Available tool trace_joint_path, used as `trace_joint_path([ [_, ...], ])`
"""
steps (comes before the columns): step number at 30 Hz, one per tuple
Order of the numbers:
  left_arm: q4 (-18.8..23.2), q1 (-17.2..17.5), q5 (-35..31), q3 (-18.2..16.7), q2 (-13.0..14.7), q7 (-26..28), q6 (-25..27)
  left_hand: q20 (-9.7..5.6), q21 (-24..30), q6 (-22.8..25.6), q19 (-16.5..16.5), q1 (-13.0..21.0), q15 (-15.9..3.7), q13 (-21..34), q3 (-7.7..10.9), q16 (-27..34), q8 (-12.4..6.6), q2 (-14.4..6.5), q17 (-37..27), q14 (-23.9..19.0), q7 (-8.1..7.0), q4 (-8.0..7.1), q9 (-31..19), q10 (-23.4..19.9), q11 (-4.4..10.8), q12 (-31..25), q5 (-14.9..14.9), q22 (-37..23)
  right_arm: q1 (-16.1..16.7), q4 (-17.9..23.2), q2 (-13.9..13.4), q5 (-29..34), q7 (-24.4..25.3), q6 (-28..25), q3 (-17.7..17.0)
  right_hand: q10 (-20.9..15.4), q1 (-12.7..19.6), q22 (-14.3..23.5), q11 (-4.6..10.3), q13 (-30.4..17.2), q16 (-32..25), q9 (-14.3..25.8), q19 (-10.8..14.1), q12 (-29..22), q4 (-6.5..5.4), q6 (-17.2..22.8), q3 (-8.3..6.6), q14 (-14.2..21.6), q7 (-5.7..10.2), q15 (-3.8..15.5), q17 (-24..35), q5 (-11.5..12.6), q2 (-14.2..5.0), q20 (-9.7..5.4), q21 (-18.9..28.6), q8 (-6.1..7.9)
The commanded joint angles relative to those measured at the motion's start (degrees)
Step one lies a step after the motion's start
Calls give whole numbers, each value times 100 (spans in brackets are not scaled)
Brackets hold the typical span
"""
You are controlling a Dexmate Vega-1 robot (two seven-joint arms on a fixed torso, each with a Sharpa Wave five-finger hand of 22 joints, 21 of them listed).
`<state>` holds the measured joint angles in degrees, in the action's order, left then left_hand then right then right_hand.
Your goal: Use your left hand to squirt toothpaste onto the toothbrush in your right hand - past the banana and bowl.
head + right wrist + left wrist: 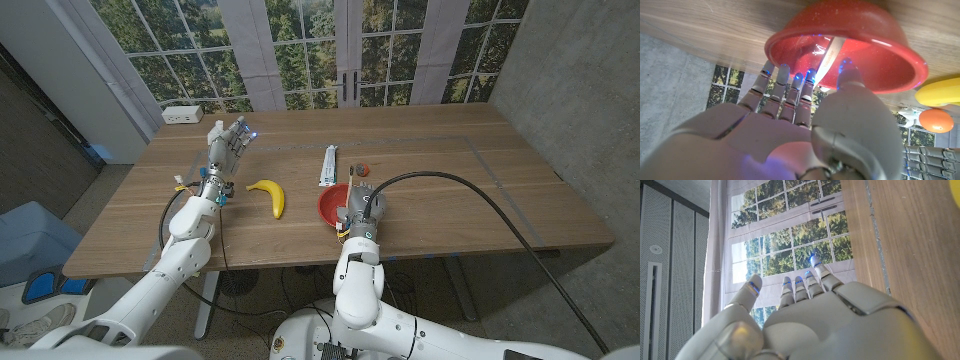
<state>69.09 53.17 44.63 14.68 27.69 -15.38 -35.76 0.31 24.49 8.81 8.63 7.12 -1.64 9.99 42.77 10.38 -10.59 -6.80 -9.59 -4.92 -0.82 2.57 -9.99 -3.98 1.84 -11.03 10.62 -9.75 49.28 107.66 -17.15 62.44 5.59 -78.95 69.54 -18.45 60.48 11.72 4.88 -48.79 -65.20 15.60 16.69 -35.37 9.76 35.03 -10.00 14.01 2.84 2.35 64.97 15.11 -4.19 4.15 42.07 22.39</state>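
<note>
The toothpaste tube (327, 166) lies on the wooden table (480, 180), beyond the red bowl (332, 206) and the banana (270, 195). My right hand (358, 201) is at the bowl; its wrist view shows the fingers (782, 95) part open and holding a toothbrush, near the rim. My left hand (226, 146) is raised, spread and holding nothing, before tall windows (300, 45).

Count, relative to bowl (333, 207): 1 red bowl; 1 banana (269, 195) to its left; 1 toothpaste tube (327, 166) behind it; 1 white power strip (182, 114) far back-left.
</note>
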Motion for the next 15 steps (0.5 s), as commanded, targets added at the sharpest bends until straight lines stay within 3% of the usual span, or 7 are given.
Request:
trace_joint_path([
  [1, 33, 51, 21, -21, 19, -29, -26, -24, -17, 16, 52, 75, -26, 24, 6, 8, 8, -270, -18, -14, -13, 38, -15, -2, 5, 10, -4, -27, -200, 4, -93, -310, 232, -103, 175, -525, 519, -1, 248, 47, -204, -3, 243, -256, 60, 354, -223, 273, 200, 914, -10, -199, -126, -218, 152, 50],
  [4, 20, 44, 26, -21, 11, -42, -35, -22, -23, 17, 52, 77, -23, 23, -6, 9, 8, -262, -19, -14, -16, 50, -15, -6, 14, 8, -8, -27, -205, -43, -85, -85, -63, -103, 161, -788, 920, 6, 377, 152, -118, -3, 332, -340, 90, 569, -492, 471, 309, 1015, 31, -230, -270, -379, 243, 90],
  [12, 20, 46, 32, -26, 11, -28, -18, -21, -41, 17, 58, 86, -23, 24, -33, 14, 8, -261, -23, -14, -22, 78, -15, -7, 9, 6, -16, -28, -195, -109, -74, -81, -158, -99, 125, -796, 873, 6, 376, 193, -65, -6, 342, -344, 23, 639, -477, 533, 305, 1001, 93, -269, -147, -371, 283, 90],
  [15, 4, 34, 25, -25, 4, -27, -23, -18, -47, 14, 62, 89, -22, 24, -44, 14, 10, -260, -25, -9, -21, 87, -15, -6, -8, 6, -19, -28, -134, -50, -120, -310, 188, 15, 46, -1163, 826, 5, 446, 219, -78, -10, 392, -505, -43, 1038, -497, 778, 327, 1001, 151, -326, -150, -403, 347, 217],
])
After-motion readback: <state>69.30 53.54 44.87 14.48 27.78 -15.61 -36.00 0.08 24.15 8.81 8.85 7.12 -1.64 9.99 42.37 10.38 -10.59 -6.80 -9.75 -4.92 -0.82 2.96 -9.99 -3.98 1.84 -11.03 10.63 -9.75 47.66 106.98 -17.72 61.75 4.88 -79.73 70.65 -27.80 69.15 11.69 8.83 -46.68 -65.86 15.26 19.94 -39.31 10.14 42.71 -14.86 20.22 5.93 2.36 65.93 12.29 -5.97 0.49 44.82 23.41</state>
